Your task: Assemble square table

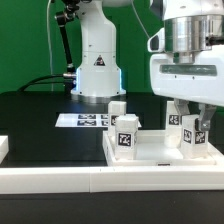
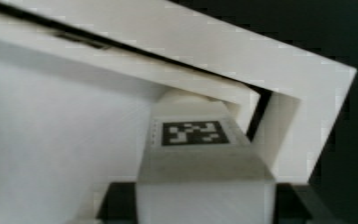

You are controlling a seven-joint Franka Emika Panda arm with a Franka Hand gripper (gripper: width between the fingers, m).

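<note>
Exterior view: white plastic square tabletop slab point(image 1: 150, 150) lies near the front wall, four short white tagged block legs point(image 1: 124, 135) standing on it. Gripper point(image 1: 190, 118) grasps the right leg point(image 2: 202, 160); roughly one leg seems left.

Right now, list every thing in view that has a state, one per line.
Hand: down at the slab's corner on the exterior view's right, shut on a leg.
Held leg: upright between the fingers, tag facing the wrist camera.
Square slab: lying flat, recessed face up.
Leg on the slab: standing upright.
Two legs at the slab's back: standing upright on it.
Marker board: flat on the table.
</note>
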